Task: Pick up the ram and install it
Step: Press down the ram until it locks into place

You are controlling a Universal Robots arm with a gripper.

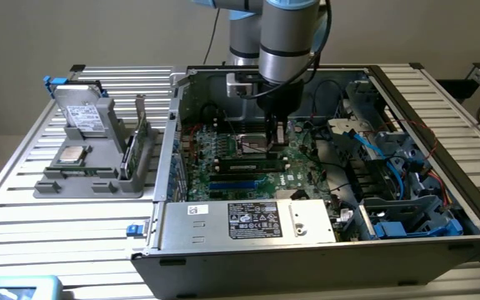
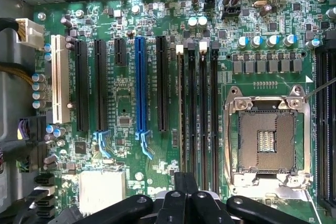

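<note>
Ram [image 1: 249, 166] stands lengthwise in a memory slot on the motherboard [image 1: 223, 150]. It is a narrow dark stick with a small white label. Pick-up and placing look done. Whether it is pressed fully home and latched I cannot tell.

At the exterior view's left, a moulded grey plastic holder [image 1: 90, 181] rests on the ribbed aluminium table [image 1: 57, 231]. The holder carries a metal-cased hard drive [image 1: 82, 112], a square processor chip [image 1: 73, 154] and an upright green card [image 1: 140, 147].

Next comes the open sheet-steel computer case [image 1: 170, 119], with the glossy green board inside it. The gripper [image 1: 279, 139] hangs over the board on the grey cylindrical arm. Its black fingers are pressed together with nothing between them, close by the ram's end toward the exterior view's right. Whether they touch it cannot be made out. In front lies a boxy bare-metal power supply [image 1: 249, 219] with printed labels. Further right are loose blue cables [image 1: 394, 175].

From the wrist, the gripper [image 2: 184, 203] hovers over a white expansion slot [image 2: 60, 80], a blue slot [image 2: 140, 85], the slim black memory slots [image 2: 197, 119] and the empty steel-framed CPU socket [image 2: 268, 140].
</note>
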